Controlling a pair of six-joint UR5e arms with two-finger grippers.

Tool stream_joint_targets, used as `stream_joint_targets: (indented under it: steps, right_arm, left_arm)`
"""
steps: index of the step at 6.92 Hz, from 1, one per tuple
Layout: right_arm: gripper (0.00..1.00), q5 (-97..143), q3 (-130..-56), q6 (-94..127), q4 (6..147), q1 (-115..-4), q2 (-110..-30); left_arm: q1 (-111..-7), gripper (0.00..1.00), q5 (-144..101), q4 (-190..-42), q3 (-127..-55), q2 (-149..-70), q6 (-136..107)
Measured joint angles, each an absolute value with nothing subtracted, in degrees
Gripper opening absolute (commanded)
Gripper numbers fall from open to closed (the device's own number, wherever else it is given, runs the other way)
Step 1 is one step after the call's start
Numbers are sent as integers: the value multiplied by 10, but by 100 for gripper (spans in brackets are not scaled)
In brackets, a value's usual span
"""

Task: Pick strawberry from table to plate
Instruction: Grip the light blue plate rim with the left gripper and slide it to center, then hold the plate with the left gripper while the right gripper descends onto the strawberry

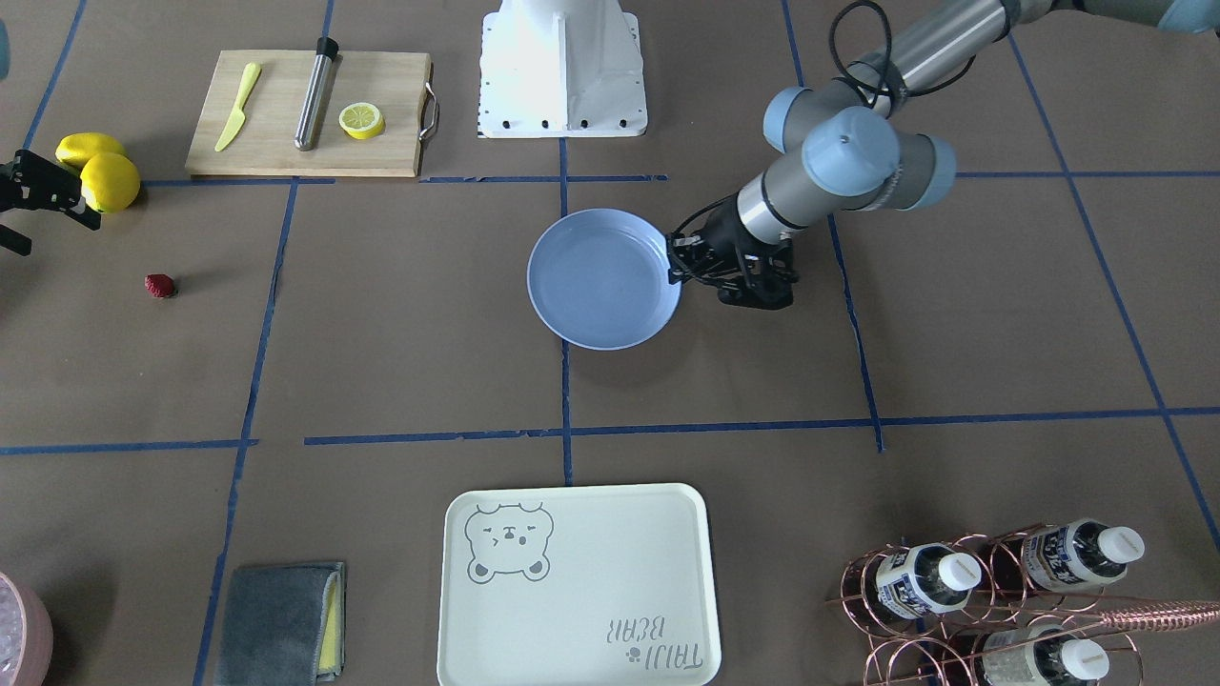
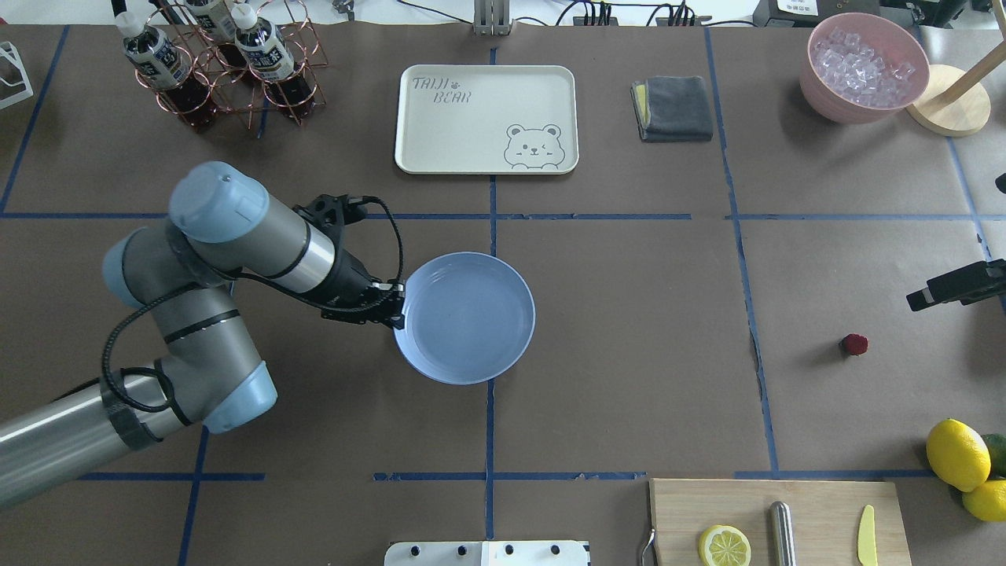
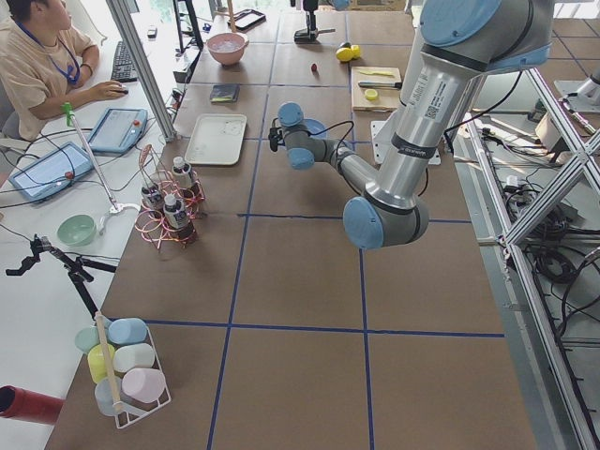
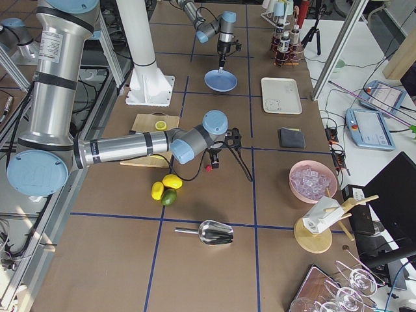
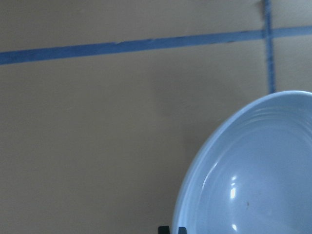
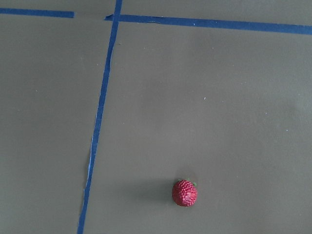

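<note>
The strawberry, a tiny dark-red berry, lies alone on the brown table on my right side. In the right wrist view the strawberry sits low and right of centre, with no fingers in the picture. My right gripper hovers above and beside the berry, apart from it; its fingers look open. The light-blue plate is held empty over the table's middle. My left gripper is shut on the plate's rim, and its fingertips show at the picture's bottom edge.
A wooden cutting board carries a lemon slice, a yellow knife and a steel cylinder. Lemons lie beside my right gripper. A cream bear tray, a grey cloth, a bottle rack and a pink ice bowl line the far side.
</note>
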State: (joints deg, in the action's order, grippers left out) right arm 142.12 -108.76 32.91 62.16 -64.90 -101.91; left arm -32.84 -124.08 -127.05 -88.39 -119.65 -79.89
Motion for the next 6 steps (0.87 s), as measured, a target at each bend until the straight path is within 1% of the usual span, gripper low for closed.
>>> stream_joint_targets:
  steps: [2, 6]
  right_arm:
    - [100, 1421, -1087, 341, 614, -643, -1025]
    - [100, 1419, -1088, 344, 612, -641, -1027]
  left_arm:
    - [-291, 0, -1180, -1268, -865, -1226, -809]
    - [-288, 0, -1167, -1246, -872, -1223, -809]
